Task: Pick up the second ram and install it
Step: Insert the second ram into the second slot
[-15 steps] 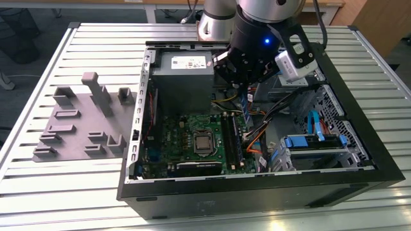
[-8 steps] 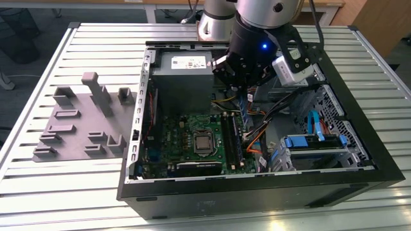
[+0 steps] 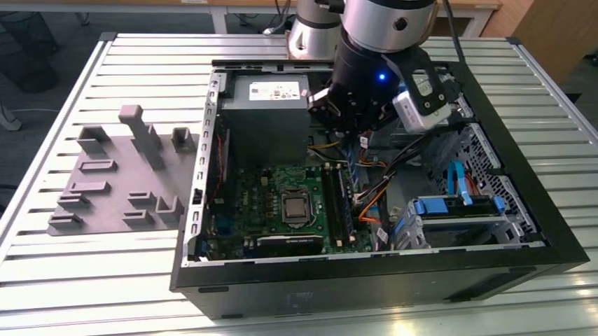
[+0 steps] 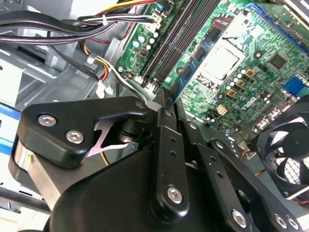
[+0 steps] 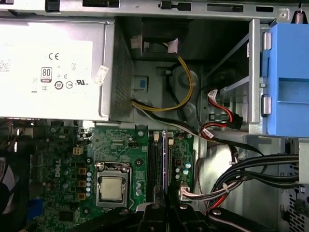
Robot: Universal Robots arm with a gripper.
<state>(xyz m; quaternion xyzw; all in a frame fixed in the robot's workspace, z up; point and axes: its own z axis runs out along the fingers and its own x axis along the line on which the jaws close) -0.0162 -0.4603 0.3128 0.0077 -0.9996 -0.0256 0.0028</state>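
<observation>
Second wrist view; tool [image 4: 166,96] closed; gripping second ram [image 4: 164,94] edge-on above motherboard [image 4: 251,63]

The gripper's [image 4: 165,94] fingertips show closed on the ram's end in both wrist views, so its grip can be judged. The ram [image 5: 164,164] runs edge-on from the fingers, its near end covered by them. In the exterior view the ram can be seen hanging beneath the fingers.
</observation>
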